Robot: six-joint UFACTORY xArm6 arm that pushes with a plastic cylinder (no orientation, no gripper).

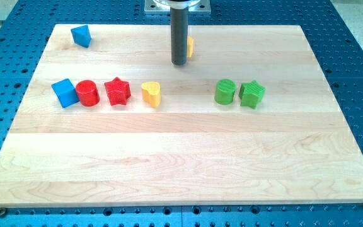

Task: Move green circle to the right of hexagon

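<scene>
The green circle (225,92) stands on the wooden board (181,157), right of centre, close to a green star (252,94) on its right. A yellow block (190,46), mostly hidden behind the rod and probably the hexagon, sits near the view's top centre. My tip (179,63) is just left of and below that yellow block, and well above-left of the green circle.
A row at the view's left holds a blue cube (64,93), a red cylinder (87,93), a red star (117,91) and a yellow heart (151,93). A blue triangular block (81,35) lies at the top left.
</scene>
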